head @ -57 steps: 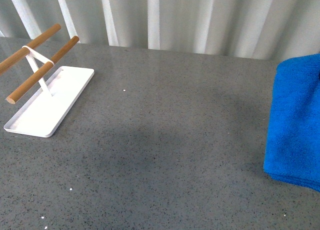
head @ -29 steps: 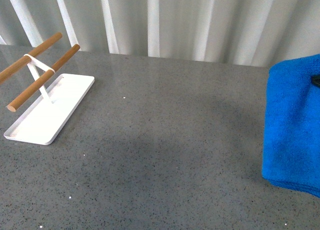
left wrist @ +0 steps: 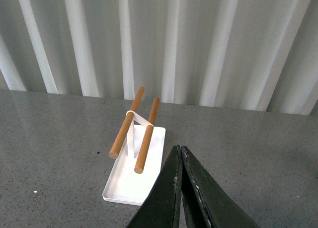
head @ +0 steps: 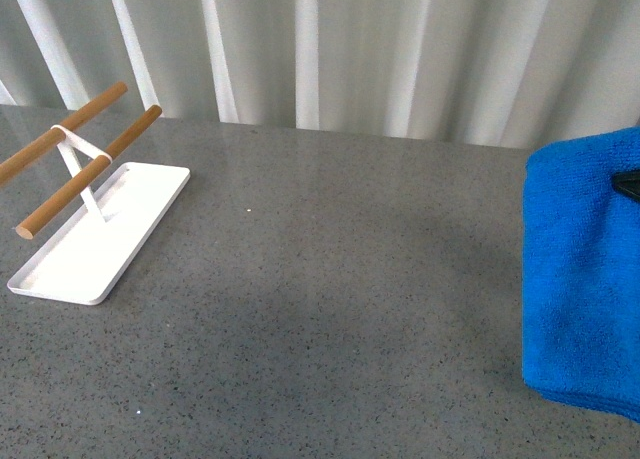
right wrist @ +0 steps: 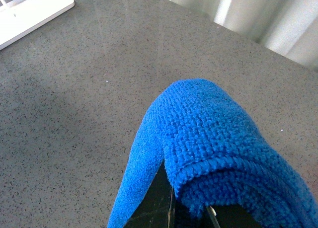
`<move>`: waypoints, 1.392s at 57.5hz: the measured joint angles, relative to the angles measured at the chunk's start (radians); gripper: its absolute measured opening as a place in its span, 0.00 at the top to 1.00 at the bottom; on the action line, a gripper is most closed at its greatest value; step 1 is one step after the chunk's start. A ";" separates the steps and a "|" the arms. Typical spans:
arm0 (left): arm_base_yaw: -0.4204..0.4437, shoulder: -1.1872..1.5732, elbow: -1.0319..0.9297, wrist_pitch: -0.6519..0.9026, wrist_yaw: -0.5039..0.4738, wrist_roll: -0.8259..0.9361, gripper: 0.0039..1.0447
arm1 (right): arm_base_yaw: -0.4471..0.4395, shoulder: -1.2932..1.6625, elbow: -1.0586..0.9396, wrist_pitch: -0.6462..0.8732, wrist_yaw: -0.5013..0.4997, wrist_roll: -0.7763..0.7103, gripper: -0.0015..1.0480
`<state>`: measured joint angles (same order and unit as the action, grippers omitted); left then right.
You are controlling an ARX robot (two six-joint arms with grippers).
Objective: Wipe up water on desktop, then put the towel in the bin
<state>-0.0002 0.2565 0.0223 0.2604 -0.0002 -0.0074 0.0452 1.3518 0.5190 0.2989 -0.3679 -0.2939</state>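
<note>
Leftward a little since half a second ago, the blue towel (head: pixel 580 279) has drifted at the table's (head: pixel 350 279) right side, a fold pinched in the right fingers (right wrist: pixel 151 208). Empty, the left fingers (left wrist: pixel 201 195) are pressed together over the table near the white tray (left wrist: pixel 124 187).

I'm seeing the desktop (head: pixel 330 279) lying open across its middle and near side. The white tray (head: pixel 70 269) with its raised wooden bars (head: pixel 90 169) is blocking the far left, the towel (head: pixel 580 279) is filling the right edge, and the curtain (head: pixel 350 49) is closing the far side.
</note>
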 joint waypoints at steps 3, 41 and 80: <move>0.000 -0.021 0.000 -0.021 0.000 0.000 0.97 | 0.001 0.000 0.000 0.000 0.000 0.000 0.96; 0.000 -0.253 0.000 -0.259 0.000 0.000 0.84 | 0.008 -0.001 0.000 0.005 0.001 0.002 0.96; 0.000 -0.253 0.000 -0.260 0.000 0.002 0.06 | -0.015 0.490 0.399 -0.214 0.176 -0.124 0.96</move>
<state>-0.0002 0.0032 0.0223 0.0006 -0.0002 -0.0051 0.0299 1.8420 0.9180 0.0849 -0.1921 -0.4183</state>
